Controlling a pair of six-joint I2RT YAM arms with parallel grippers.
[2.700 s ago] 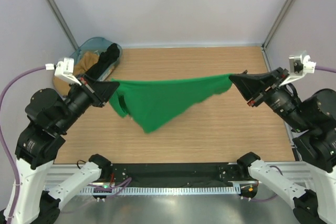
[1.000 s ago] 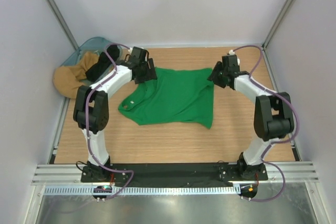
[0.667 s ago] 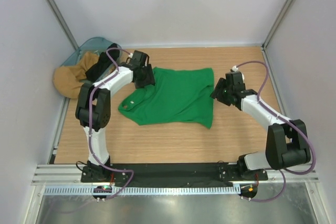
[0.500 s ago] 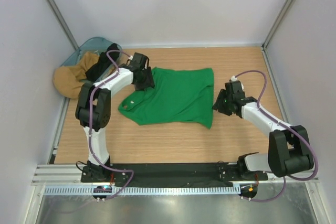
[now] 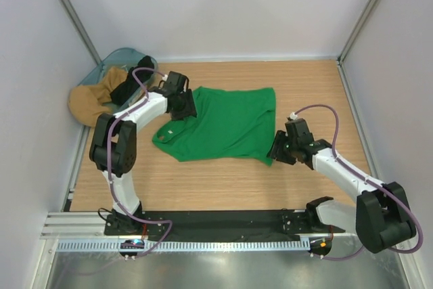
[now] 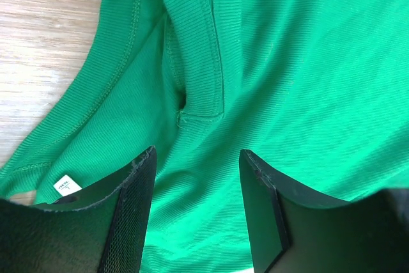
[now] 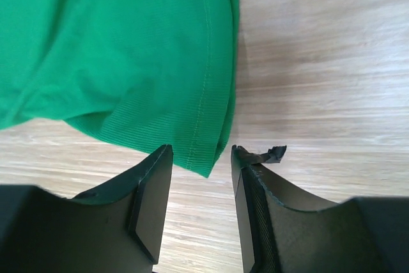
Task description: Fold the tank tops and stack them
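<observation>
Your left gripper (image 6: 195, 158) has its jaws apart with nothing pinched. The green tank top (image 5: 230, 123) lies spread on the surface (image 5: 223, 181) right beneath it, the neckline seam just ahead of the fingertips. Your right gripper (image 7: 199, 151) is likewise spread and empty, with the top's hem corner lying between its fingers. The black tank top (image 5: 128, 86) sits heaped to the left of your left gripper, well apart from the right one.

The top camera is looking steeply down from behind my bases, taking in the whole table (image 5: 223, 181). My wrist cameras are looking close down past my left gripper (image 6: 198, 153) and right gripper (image 7: 202, 149), each framing a patch of the green tank top (image 5: 233, 123) also showing from above.
</observation>
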